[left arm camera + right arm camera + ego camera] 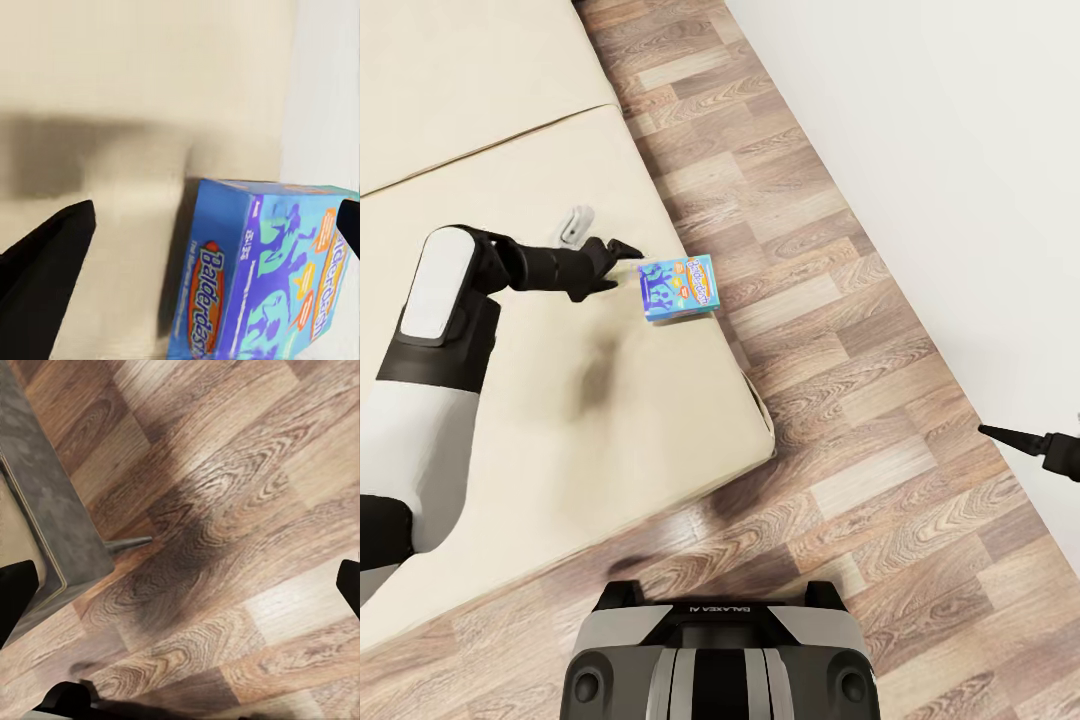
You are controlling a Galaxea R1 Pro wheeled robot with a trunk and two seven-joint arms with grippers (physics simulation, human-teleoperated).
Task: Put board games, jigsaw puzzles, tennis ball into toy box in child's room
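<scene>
While the Balderdash box (678, 287) lies at the bed's (510, 400) right edge, the left gripper (622, 252) hovers just beside it with jaws spread, seemingly lining up a grasp; the right gripper (180, 577) hangs open over the floor (880, 400).

Head camera looks steeply down over bed (510, 400) and floor (840, 300); left wrist camera sits close to the bed (135, 75), right faces floor (240, 510).
</scene>
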